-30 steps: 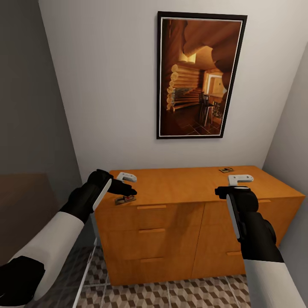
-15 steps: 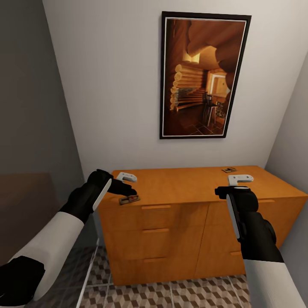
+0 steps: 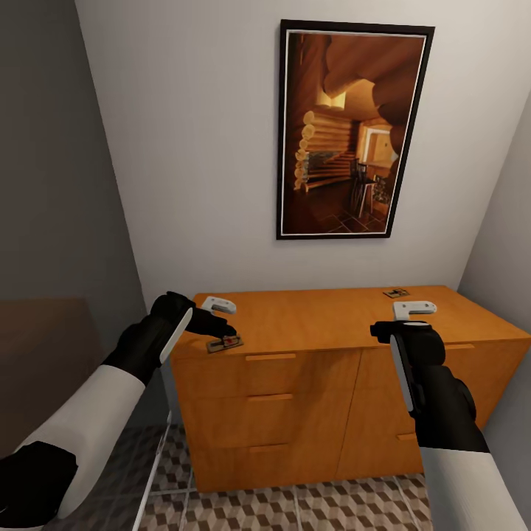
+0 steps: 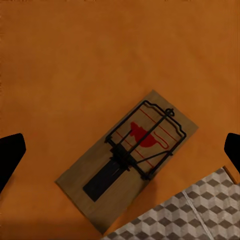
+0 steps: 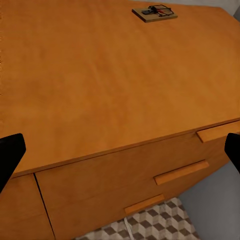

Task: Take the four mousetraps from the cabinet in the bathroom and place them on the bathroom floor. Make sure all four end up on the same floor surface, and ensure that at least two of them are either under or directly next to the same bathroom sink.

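The cabinet [image 3: 324, 324] is the landmark here, with two mousetraps visible on its flat top. The near mousetrap [image 4: 127, 157] lies flat at the cabinet's front left edge, one corner close to the front edge. The left gripper [image 4: 120, 150] hovers directly above it, fingers spread wide on either side and holding nothing. The main risk is a nudge: if a finger comes down on the wood instead of straddling it, the trap could slide off the cabinet's edge and tumble to the tiles, or the thin slab could slip from a shallow pinch. The far mousetrap [image 3: 391, 293] sits near the cabinet's back right. The right gripper [image 5: 120, 150] hangs over the cabinet's front right edge, wide open and empty, well apart from that trap.
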Robot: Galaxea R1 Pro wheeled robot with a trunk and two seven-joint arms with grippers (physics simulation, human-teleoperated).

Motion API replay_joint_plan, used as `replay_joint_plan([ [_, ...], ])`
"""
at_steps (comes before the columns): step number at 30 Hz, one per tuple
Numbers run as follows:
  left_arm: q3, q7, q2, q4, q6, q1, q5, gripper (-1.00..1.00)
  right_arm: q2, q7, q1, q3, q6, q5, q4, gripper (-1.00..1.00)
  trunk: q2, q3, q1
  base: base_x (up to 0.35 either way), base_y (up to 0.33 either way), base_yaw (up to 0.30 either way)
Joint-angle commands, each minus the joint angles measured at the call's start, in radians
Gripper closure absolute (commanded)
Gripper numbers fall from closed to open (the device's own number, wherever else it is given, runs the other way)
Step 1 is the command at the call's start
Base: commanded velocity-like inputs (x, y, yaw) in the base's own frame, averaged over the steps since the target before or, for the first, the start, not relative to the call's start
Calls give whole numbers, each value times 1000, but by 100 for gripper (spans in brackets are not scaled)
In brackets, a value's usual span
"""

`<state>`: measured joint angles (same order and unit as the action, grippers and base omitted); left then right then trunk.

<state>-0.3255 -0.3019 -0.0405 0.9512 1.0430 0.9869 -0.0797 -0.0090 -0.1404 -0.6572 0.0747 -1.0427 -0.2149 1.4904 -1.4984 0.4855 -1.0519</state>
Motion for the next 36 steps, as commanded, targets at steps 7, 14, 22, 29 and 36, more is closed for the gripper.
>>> replay_joint_plan([
  [7,-4,4,-1,0,4,1,-8,-100,0,-2,-1,-1,-4,0,1,-100,-1,1,0,0,1,0],
  [14,-5,4,-2,-2,4,1,-7,-100,0,-2,-1,-2,-4,0,1,-100,-1,1,0,0,0,0],
  [22,-7,4,-2,-10,4,1,-7,-100,0,-2,-1,-2,-4,0,0,-100,-1,1,0,0,0,0],
  [29,-7,4,-8,-14,4,1,-6,-100,0,-2,-1,-3,-4,1,0,-100,-1,1,0,0,0,0],
  [36,-6,4,-19,-19,4,1,-6,-100,0,-1,-1,-1,-4,1,0,-100,-1,1,0,0,0,0],
])
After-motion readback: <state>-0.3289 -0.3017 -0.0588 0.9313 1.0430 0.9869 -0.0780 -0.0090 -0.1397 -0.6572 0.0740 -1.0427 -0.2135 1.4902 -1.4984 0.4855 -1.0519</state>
